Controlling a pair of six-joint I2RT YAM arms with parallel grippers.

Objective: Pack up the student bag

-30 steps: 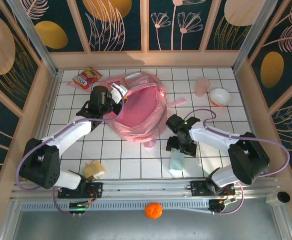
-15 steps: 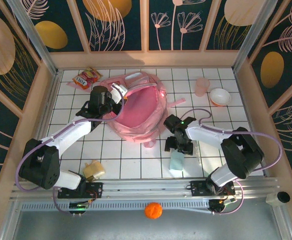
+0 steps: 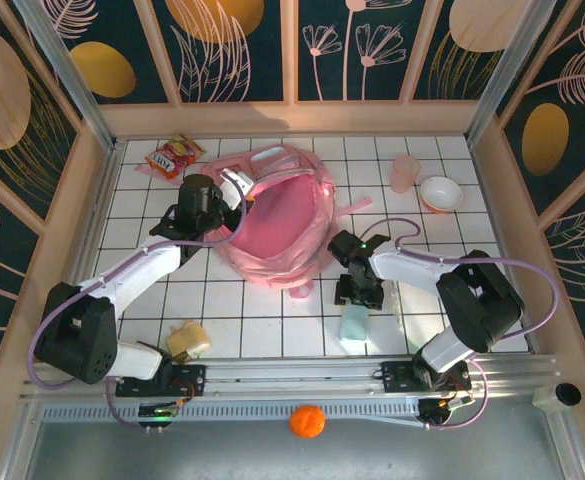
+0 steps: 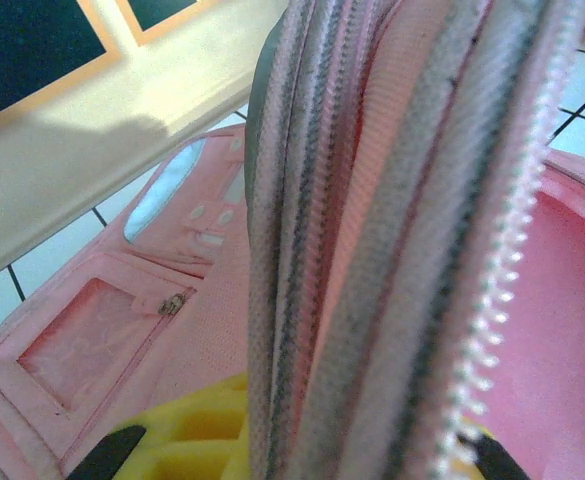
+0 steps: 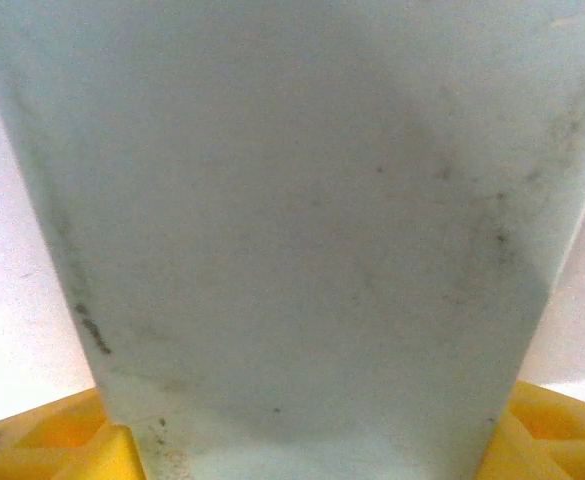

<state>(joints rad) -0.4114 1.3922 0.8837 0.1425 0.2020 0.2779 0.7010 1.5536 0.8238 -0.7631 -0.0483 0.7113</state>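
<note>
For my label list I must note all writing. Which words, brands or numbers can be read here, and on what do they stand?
No text can be read.
Snack packet: red and yellow print, too small to read.
Student bag: no writing seen.
Pale box: plain face, only smudges, no writing.

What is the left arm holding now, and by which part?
The student bag, pinched by the left gripper at the zippered rim of its open mouth.

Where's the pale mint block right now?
Top view: the pale mint block lies on the white tiles near the front edge, right of centre, just below the right gripper and nearer than the student bag.
</note>
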